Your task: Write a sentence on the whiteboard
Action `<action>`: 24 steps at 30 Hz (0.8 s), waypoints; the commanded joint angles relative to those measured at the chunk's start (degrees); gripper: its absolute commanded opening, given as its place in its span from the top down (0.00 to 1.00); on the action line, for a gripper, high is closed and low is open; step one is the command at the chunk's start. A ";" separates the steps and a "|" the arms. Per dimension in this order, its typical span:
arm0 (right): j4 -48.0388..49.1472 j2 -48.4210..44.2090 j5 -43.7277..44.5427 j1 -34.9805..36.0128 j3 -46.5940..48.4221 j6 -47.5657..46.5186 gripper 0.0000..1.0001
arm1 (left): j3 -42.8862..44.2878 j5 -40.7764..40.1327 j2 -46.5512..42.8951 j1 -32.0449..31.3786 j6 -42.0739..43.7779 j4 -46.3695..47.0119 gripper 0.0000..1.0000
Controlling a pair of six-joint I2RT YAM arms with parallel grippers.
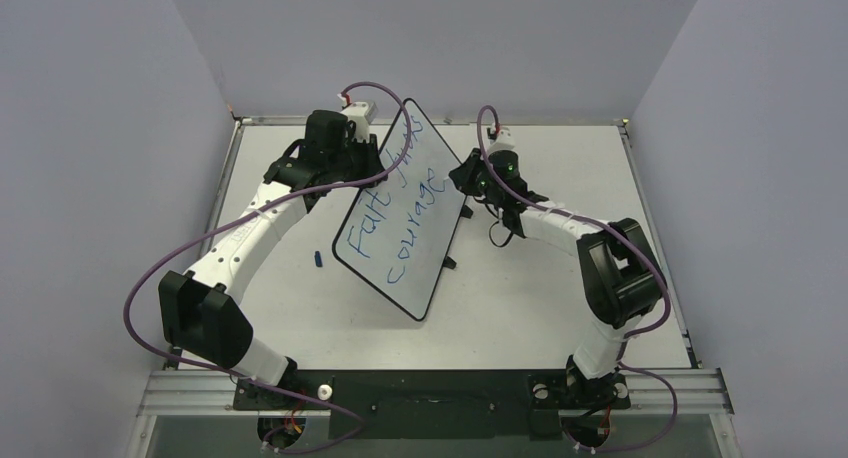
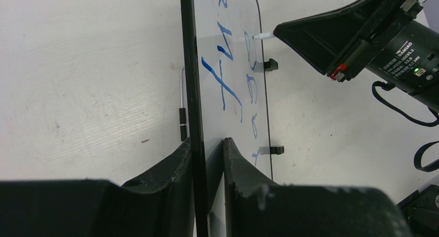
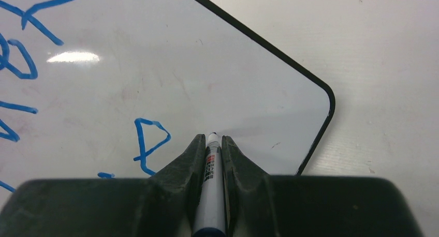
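Closest to the top camera are the bases of the two arms, bolted at the near edge of the table (image 1: 560, 308). From there, each arm reaches toward the middle. A little farther lies one small blue object (image 1: 318, 259), perhaps the marker's cap, alone on the table beside the board. Next comes the one whiteboard (image 1: 420, 268), which stands in the middle of the table between the two arms. It is held tilted, and the left end effector (image 2: 207, 144) is clamped on its black frame edge. Its two black tabs (image 2: 277, 150) are on the opposite edge, toward the table. The sentence (image 1: 390, 203) is in blue, in two lines, and the lower one reads "courage". The right end effector (image 3: 212, 138) is closed on the one marker (image 3: 211, 195), whose tip is just beside the final "e". Whether it touches the surface I cannot tell. I judge that the writing is at its very end. The next move calls for drawing the tip straight off the board, so that no fresh ink is smeared. Meanwhile, the left grip should keep the board steady. Farthest are the grey walls.
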 commanded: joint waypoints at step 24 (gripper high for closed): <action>-9.75 -25.07 8.22 -0.30 -10.70 -5.15 1.00 | 0.67 -3.55 2.26 0.26 5.48 5.00 1.00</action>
